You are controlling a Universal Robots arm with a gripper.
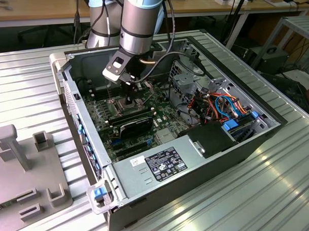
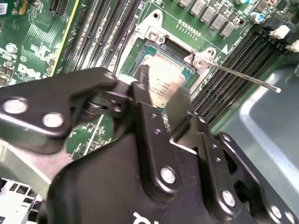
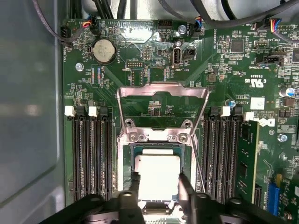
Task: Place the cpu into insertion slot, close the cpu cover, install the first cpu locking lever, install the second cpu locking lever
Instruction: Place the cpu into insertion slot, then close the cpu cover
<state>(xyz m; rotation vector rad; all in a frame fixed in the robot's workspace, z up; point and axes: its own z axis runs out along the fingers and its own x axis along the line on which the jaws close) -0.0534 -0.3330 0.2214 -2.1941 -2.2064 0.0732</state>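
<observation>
The cpu point(image 3: 159, 167), a flat square chip with a silver-grey top, lies level in the insertion slot point(image 3: 125, 156) of the green motherboard. My gripper point(image 3: 159, 181) stands over it with one black finger against each of two opposite edges, closing on the cpu. In the second wrist view the cpu point(image 2: 163, 74) sits between the same fingers point(image 2: 142, 84), inside the slot's silvery rim point(image 2: 150, 32). The cpu cover point(image 3: 162, 89) is swung up and back, away from the chip. A thin locking lever point(image 2: 243, 77) stands free beside the slot. In the exterior view the gripper point(image 1: 128, 93) is low inside the open computer case.
Long black memory slots point(image 3: 88, 158) flank the socket on both sides, with a green memory stick point(image 3: 246, 154) in one. The case wall point(image 1: 72, 98), a power supply point(image 1: 161, 163) and cable bundles point(image 1: 225, 105) surround the board. A grey fixture point(image 1: 24, 165) lies at the exterior view's left.
</observation>
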